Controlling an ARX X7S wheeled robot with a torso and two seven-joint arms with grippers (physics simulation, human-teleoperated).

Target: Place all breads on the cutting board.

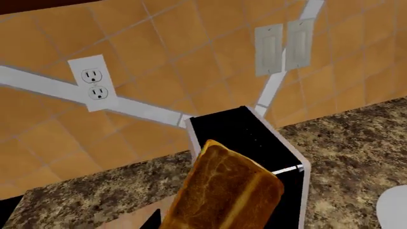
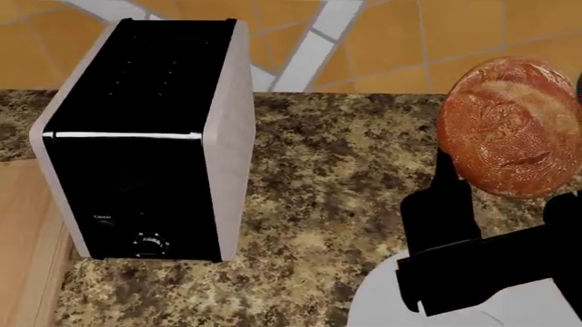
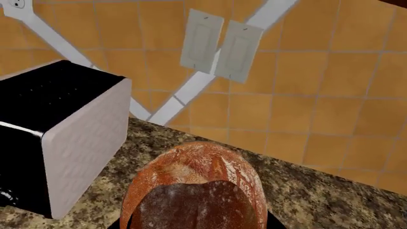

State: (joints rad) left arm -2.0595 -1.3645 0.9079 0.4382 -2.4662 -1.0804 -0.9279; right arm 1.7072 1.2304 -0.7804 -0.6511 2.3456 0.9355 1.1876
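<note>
- Progress first: both breads are up off the counter and neither is on the cutting board [image 2: 23, 238] yet, so I judge nothing is delivered and both placings are still to do
- My right gripper [image 2: 495, 204] holds the boule [image 2: 511, 126] in the air over the right side of the counter, above a white plate [image 2: 382, 303]; in the right wrist view the boule [image 3: 194, 191] fills the lower middle, so I read that pincer as pinching the bread, though its tips are hidden behind the loaf
- My left gripper is not visible as such; the left wrist view shows the golden loaf [image 1: 226, 191] tilted right in front of the camera, which I take as clamped in that pincer, with the fingers themselves hidden
- Only a pale wooden strip of the board shows at the head view's left edge, just beside the black toaster [image 2: 146, 136]; the boule is well apart from it, with the toaster between
- What is left, as I judge it: carry each bread round or over the toaster and set it down on the board
- Surface: a speckled brown granite counter [image 2: 318, 177], with the toaster standing near the wall
- Room: an orange tiled backsplash with white bands, a wall outlet [image 1: 92, 83] and a pair of light switches [image 3: 219, 45]
</note>
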